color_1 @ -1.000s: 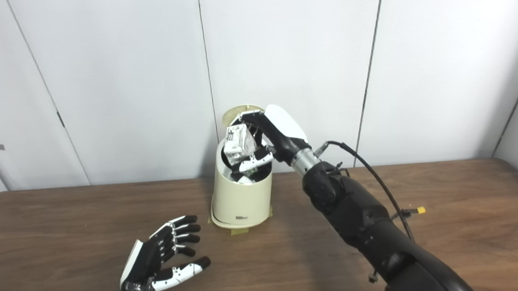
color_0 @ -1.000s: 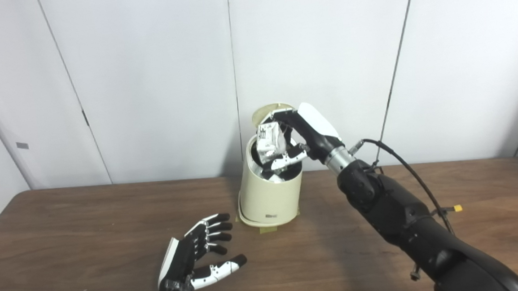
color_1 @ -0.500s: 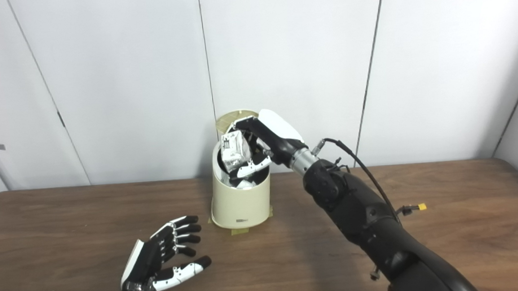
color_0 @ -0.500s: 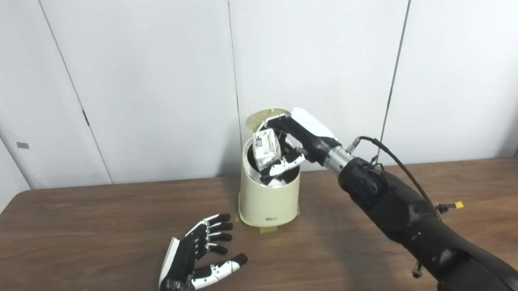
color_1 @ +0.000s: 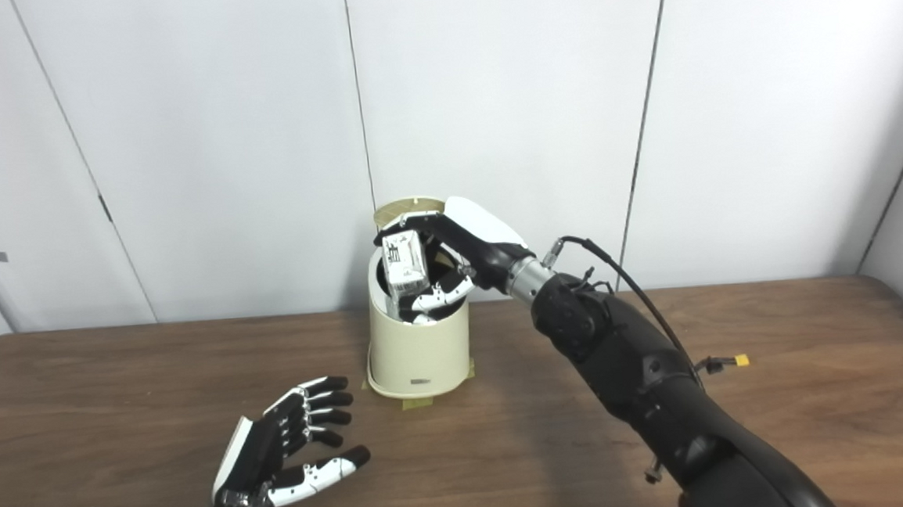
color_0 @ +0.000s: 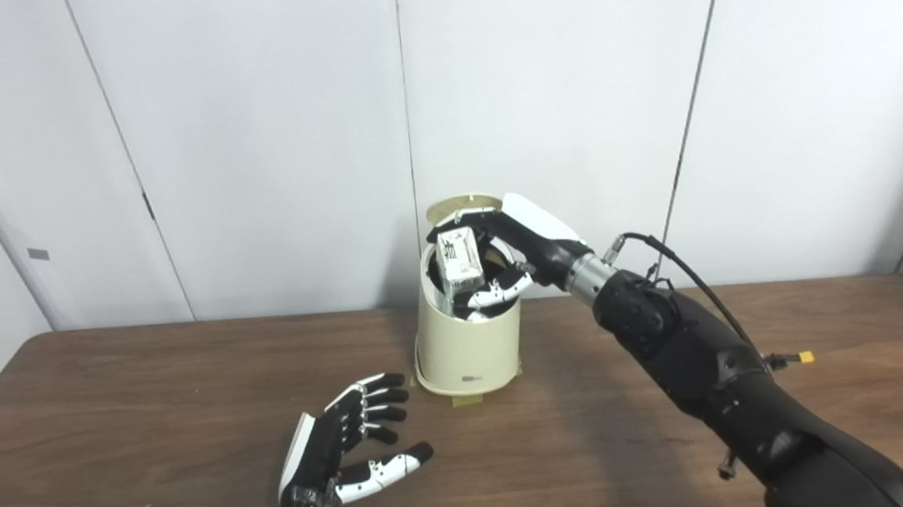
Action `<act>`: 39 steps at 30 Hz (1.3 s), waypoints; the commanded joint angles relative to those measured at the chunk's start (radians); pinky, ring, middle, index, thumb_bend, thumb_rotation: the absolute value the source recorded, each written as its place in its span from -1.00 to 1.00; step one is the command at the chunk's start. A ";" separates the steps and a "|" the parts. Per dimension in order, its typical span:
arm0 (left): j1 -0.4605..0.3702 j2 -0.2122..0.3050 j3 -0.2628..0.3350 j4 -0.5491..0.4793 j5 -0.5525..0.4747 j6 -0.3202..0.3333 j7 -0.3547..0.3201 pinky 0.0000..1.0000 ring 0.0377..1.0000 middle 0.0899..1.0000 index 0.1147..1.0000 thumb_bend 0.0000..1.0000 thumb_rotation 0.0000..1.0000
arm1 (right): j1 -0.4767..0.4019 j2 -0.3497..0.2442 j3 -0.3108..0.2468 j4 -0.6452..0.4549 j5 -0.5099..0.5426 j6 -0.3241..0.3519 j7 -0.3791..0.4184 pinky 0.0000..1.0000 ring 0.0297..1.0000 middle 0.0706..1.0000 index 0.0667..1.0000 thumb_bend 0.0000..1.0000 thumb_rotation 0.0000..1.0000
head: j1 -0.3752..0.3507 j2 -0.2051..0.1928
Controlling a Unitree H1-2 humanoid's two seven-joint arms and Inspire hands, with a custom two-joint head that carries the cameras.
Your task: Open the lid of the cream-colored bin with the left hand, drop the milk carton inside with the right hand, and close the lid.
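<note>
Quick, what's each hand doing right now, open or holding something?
Left hand: open, empty.
Right hand: opening, letting go of the milk carton.

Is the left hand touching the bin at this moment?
No, the left hand hovers open above the table, apart from the bin.

We see bin [color_0: 467, 347] mouth blocked: right hand [color_0: 515, 246] and milk carton [color_0: 459, 257] fill opening, carton low end inside rim. Raised lid [color_0: 464, 203] stands behind opening, closes way from back. Wall [color_0: 272, 139] just behind bin, little room there. Right arm [color_0: 701, 364] crosses table [color_0: 115, 399] right of bin, bars approach from that side. We find left side of bin free, bare wood between bin and left hand [color_0: 338, 452], which hovers open near front edge, apart from bin.
</note>
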 commanded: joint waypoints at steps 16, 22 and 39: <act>-0.023 0.003 -0.001 -0.013 -0.004 -0.022 0.004 0.17 0.35 0.41 0.46 0.47 -0.85 | -0.016 -0.004 -0.035 -0.041 -0.040 0.000 0.007 0.38 0.55 0.57 0.53 0.85 -0.78 | -0.001 0.004; -0.023 0.002 -0.001 -0.013 -0.009 -0.021 0.001 0.17 0.36 0.42 0.46 0.47 -0.85 | -0.011 -0.008 -0.029 -0.050 -0.058 0.006 0.014 0.48 0.71 0.74 0.69 0.86 -0.75 | 0.001 0.007; -0.024 0.002 0.001 -0.011 -0.003 -0.026 0.005 0.16 0.34 0.41 0.46 0.48 -0.85 | 0.006 -0.003 -0.051 -0.081 -0.067 0.018 0.004 0.58 0.85 0.90 0.81 0.85 -0.70 | -0.001 0.009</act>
